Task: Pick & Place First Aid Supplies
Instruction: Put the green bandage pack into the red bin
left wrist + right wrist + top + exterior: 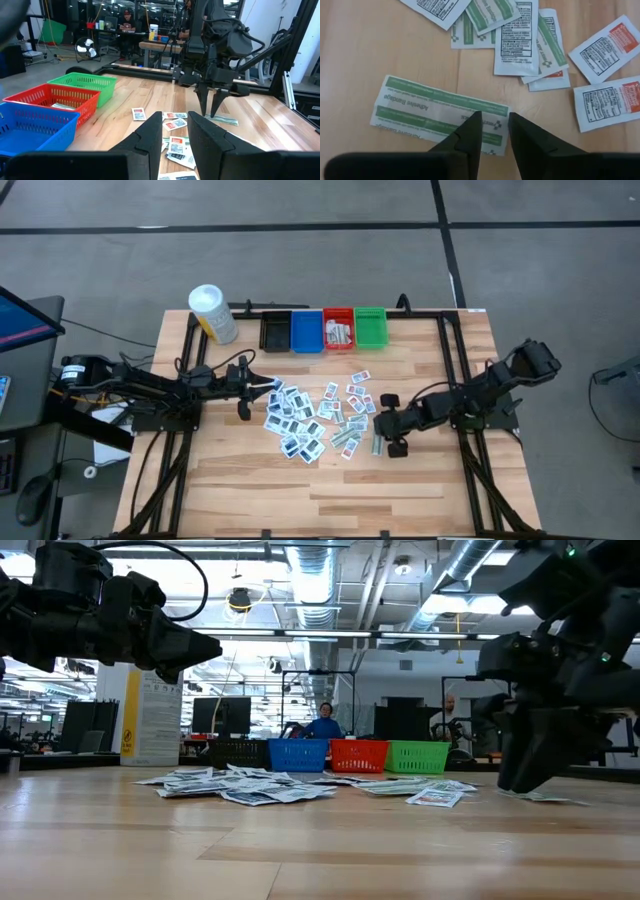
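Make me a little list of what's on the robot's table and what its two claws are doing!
Table: wooden top
Bins at far edge: black bin, blue bin, red bin, green bin
In the red bin: a few packets; the others look empty
Loose packets: scattered mid-table
White container: beside the black bin
Right claw: fingers slightly apart, pointing down over a green bandage strip, holding nothing
Left claw: above the pile's left edge, fingers slightly apart, empty
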Robot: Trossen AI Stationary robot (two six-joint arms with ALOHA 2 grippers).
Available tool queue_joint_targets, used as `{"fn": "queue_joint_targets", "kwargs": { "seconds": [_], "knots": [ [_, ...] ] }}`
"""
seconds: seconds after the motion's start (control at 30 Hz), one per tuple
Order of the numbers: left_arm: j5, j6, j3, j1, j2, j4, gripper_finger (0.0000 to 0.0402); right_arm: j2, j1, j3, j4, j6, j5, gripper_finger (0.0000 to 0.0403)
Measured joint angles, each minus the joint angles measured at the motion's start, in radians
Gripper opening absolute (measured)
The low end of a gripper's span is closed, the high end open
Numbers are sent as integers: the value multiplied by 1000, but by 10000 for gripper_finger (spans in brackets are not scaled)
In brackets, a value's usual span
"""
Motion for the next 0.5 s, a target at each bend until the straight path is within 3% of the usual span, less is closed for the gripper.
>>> {"fn": "queue_joint_targets", "kwargs": {
  "seconds": [0.3, 0.5],
  "knots": [
    [0, 0, 0, 0, 0, 0, 93, 0, -57, -1, -6, -41, -83, 8],
    [0, 0, 0, 0, 0, 0, 93, -1, -74, -2, -5, -62, -92, 7]
  ]
}}
